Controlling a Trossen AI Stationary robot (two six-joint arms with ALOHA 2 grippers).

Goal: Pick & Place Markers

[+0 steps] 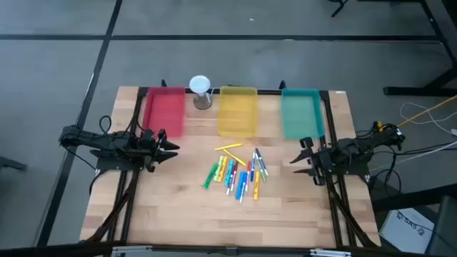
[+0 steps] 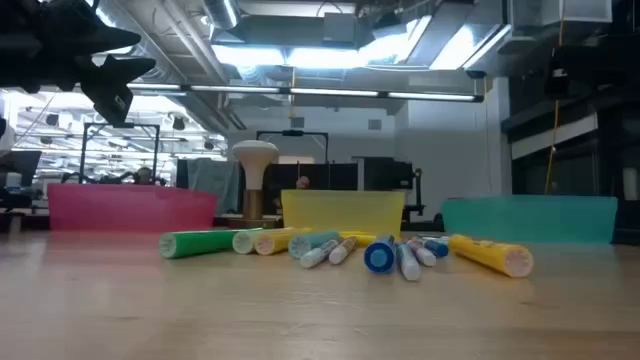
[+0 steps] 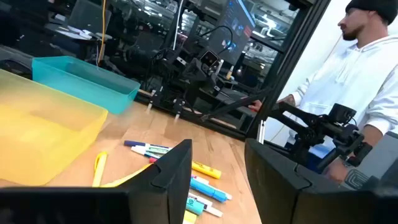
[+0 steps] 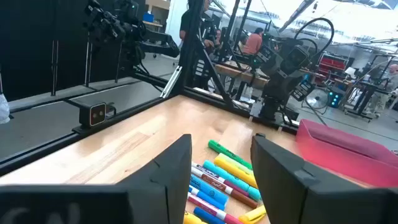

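Observation:
Several markers (image 1: 237, 171) in yellow, green, blue and orange lie in a loose pile on the wooden table's middle; they also show in the low view (image 2: 340, 248) and in both wrist views (image 3: 202, 180) (image 4: 224, 177). My left gripper (image 1: 173, 147) hovers open and empty left of the pile. My right gripper (image 1: 298, 158) hovers open and empty right of it. In the left wrist view my left gripper (image 3: 217, 168) points toward the markers, and in the right wrist view my right gripper (image 4: 221, 168) does too.
A red tray (image 1: 166, 111), a yellow tray (image 1: 237, 111) and a teal tray (image 1: 300, 113) stand in a row along the far edge. A white-topped hourglass-like object (image 1: 201, 91) stands between red and yellow trays. A person (image 3: 364, 68) stands beyond the table's right side.

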